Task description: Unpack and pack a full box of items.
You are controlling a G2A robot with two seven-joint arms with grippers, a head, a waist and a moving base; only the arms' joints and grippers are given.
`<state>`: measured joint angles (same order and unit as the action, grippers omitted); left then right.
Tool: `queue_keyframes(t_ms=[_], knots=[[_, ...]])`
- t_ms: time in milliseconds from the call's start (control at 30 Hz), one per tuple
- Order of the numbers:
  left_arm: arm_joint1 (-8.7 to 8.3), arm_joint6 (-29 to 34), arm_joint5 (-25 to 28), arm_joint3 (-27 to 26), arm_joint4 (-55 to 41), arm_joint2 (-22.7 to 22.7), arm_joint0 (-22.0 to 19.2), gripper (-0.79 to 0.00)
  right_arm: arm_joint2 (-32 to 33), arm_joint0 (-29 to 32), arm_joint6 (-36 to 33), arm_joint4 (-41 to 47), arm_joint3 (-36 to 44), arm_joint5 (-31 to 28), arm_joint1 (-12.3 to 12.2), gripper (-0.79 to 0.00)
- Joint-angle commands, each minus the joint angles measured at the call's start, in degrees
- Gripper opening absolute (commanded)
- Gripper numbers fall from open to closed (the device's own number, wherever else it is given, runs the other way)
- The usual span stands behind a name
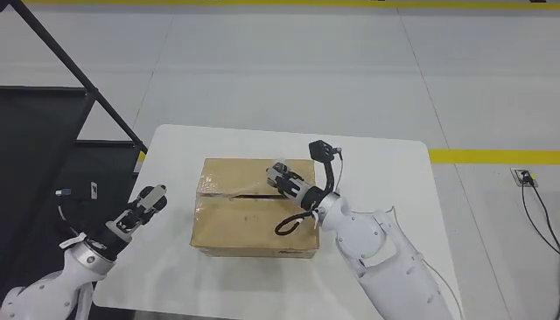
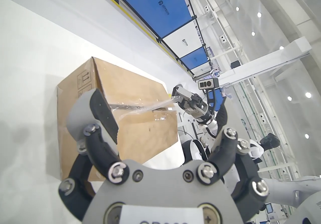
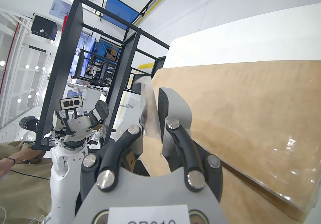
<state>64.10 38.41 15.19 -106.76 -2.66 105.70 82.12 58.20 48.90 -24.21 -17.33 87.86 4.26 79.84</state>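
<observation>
A brown cardboard box [image 1: 249,224] sits in the middle of the white table [image 1: 385,167], flaps down. My right gripper [image 1: 280,178] is over the box top near its centre seam, shut on a strip of clear tape [image 3: 148,107] that is partly peeled off the seam. From the left wrist view the tape [image 2: 143,107] stretches from the box [image 2: 117,84] up to the right gripper [image 2: 178,97]. My left gripper [image 1: 154,198] hovers off the box's left side, open and holding nothing, its pads [image 2: 104,112] spread wide.
A black metal frame [image 1: 61,66] stands on the floor left of the table. Bare table surface lies on every side of the box, widest at the right. A yellow floor line [image 1: 494,156] runs off to the right.
</observation>
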Motion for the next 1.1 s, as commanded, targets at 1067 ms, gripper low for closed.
queue_keyframes(t_ms=[1067], knots=[[-1.25, 12.0, -12.8, 19.1, -10.3, -15.1, -20.2, 0.000, -0.1, -1.5, 5.3, -5.7, -8.4, -20.9, 0.4, -0.785]])
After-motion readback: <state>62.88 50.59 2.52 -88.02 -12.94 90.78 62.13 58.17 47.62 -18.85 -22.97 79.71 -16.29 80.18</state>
